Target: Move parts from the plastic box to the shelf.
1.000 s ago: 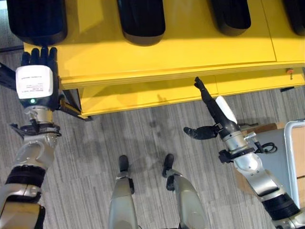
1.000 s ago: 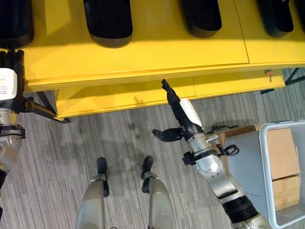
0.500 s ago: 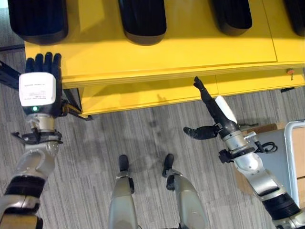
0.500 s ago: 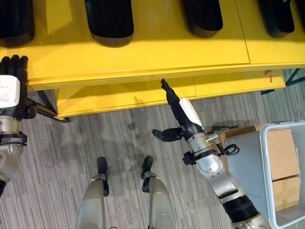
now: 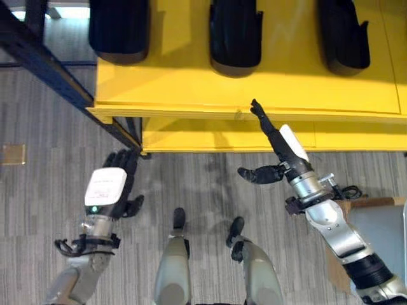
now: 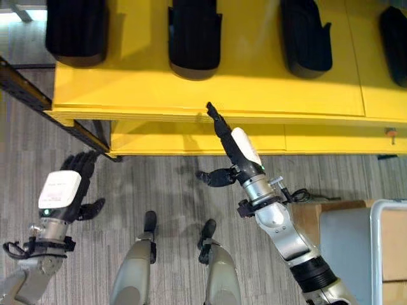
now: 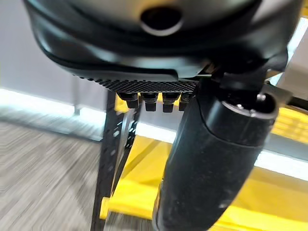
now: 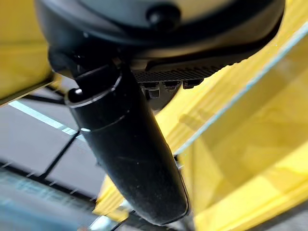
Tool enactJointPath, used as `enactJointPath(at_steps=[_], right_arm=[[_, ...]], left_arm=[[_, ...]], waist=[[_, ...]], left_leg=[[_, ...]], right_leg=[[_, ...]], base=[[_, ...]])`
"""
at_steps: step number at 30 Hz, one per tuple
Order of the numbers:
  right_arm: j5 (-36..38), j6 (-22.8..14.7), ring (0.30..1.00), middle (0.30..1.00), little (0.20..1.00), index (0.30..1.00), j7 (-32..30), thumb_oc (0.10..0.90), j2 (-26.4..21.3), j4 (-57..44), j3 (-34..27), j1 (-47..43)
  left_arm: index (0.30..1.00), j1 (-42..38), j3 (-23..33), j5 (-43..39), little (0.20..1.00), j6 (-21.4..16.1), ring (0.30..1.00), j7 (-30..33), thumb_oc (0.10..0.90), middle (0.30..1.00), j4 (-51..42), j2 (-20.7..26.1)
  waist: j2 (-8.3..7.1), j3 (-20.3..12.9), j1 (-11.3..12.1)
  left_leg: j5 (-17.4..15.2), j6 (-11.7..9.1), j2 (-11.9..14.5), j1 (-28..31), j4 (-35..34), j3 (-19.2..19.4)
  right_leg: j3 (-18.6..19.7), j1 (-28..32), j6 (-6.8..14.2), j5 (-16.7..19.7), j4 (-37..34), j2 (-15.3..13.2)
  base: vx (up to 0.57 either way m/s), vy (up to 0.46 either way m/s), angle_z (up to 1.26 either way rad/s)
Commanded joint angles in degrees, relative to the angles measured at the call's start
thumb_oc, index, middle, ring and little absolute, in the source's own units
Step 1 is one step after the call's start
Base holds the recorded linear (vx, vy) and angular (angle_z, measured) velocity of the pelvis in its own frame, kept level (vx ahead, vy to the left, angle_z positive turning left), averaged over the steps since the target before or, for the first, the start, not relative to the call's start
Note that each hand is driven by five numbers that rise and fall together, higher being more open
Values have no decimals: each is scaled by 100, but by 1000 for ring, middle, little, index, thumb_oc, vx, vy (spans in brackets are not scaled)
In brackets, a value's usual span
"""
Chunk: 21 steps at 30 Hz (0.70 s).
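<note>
Since four black parts (image 6: 194, 38) already sit in a row on the yellow shelf (image 6: 254, 95) and both hands are empty, next step is likely a fresh pick from the plastic box (image 6: 388, 254), at robot's right. Right hand (image 6: 232, 149) open, fingers straight at shelf edge; left hand (image 6: 63, 187) open, high over floor. Clear the shelf lip before turning right

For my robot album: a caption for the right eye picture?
Both hands, left and right, empty before the yellow shelf.
</note>
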Motion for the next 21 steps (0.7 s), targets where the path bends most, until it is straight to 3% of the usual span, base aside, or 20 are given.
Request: enactJointPath(at_steps=[1,9,21], right_arm=[[-222,-413,1000,1000,1000,1000,-399,900,14,-259,70,-591],[-1073,-125,1000,1000,1000,1000,-656,900,-109,341,465,-1388],[-1688,167,1000,1000,1000,1000,-860,900,-413,1117,725,-2197]], left_arm=[[1000,-23,61,-643,1000,-457,1000,131,900,1000,-722,357],[1000,-55,-204,-871,1000,-495,1000,-3,900,1000,-758,315],[1000,81,-134,-920,1000,-525,1000,-35,900,1000,-761,361]], waist=[[-33,-659,5],[52,-669,152],[167,-568,289]], left_leg=[[-513,-18,53,181,90,-619],[-445,4,-9,220,31,-748],[-358,0,32,129,-6,-804]], right_leg=[[289,-9,523,714,-445,-539],[194,29,526,666,-341,-600],[142,-52,509,643,-305,-570]], base=[[5,-24,25],[5,-27,17],[-1,-9,1]])
